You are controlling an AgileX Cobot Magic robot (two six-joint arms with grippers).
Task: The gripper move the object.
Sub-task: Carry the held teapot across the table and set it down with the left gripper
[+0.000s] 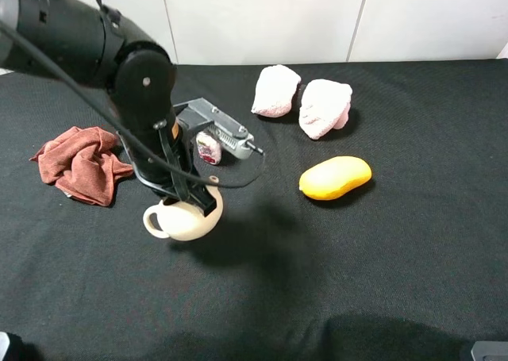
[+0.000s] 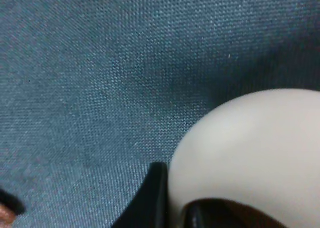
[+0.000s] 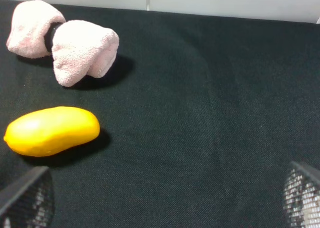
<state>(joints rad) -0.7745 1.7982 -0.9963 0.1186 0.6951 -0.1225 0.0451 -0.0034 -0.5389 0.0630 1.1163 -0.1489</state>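
The left pincer (image 1: 198,201) had closed on the rim of the cream teapot (image 1: 184,218), one jaw outside its wall and one inside. The teapot was left of the middle of the table (image 1: 357,282), just beside a crumpled red cloth (image 1: 79,163). The right pincer (image 3: 162,203) stood wide, gripping nothing.

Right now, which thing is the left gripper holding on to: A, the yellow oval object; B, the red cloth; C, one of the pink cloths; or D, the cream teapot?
D: the left gripper sits on the rim of the teapot, and the left wrist view shows one of its fingers pressed against the pot's cream outer wall, with the other dark one just inside the rim.
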